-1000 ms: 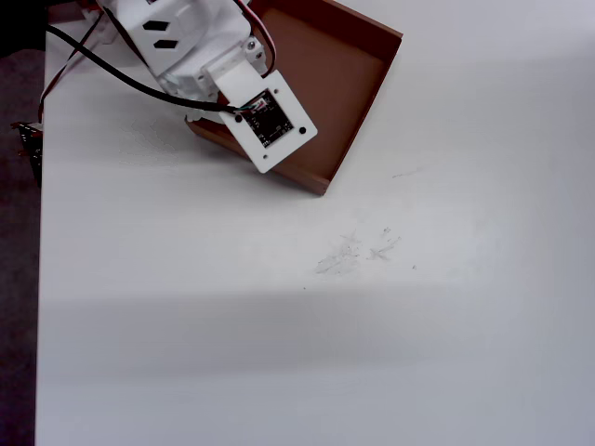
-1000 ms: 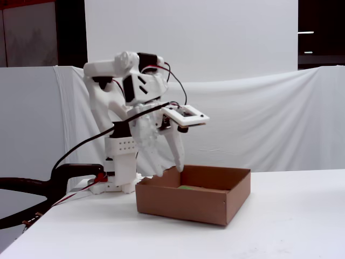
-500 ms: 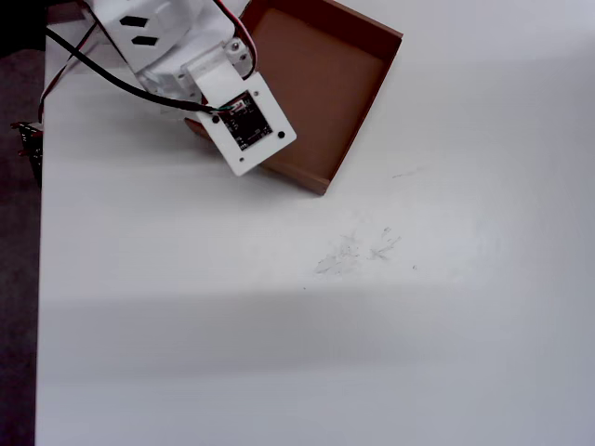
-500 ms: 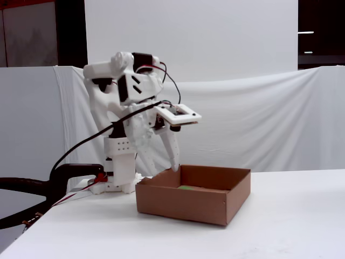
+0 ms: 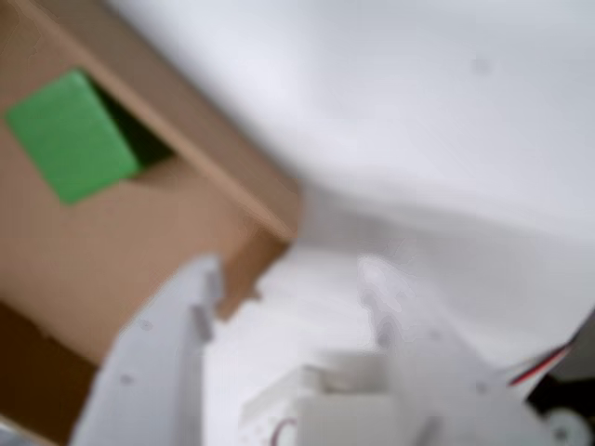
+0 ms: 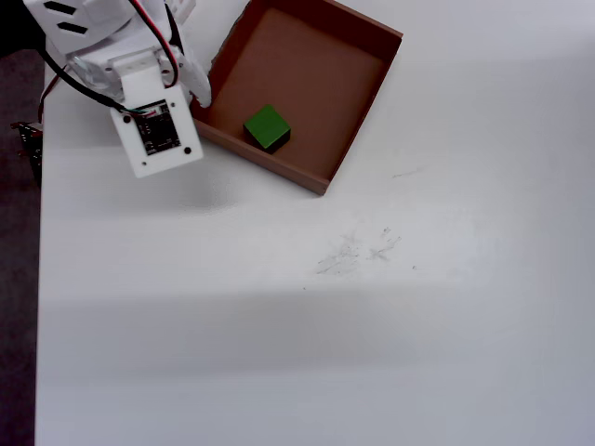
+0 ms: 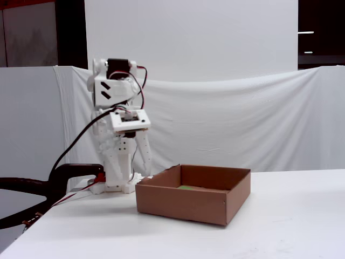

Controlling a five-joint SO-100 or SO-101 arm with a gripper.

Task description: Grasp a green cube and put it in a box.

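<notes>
Wrist view blurred. Small green cube (image 6: 267, 127) lies inside shallow brown cardboard box (image 6: 358, 121), apart from white two-finger gripper (image 5: 288, 279), whose jaws stand spread and empty.

Folded upright over the base, gripper (image 7: 139, 164) pointing down, fingers (image 5: 153, 358) seemingly spread and empty in the blurred wrist view.

We see the white two-finger gripper (image 7: 138, 168) hanging left of the shallow brown cardboard box (image 7: 195, 200), a green sliver inside it.
</notes>
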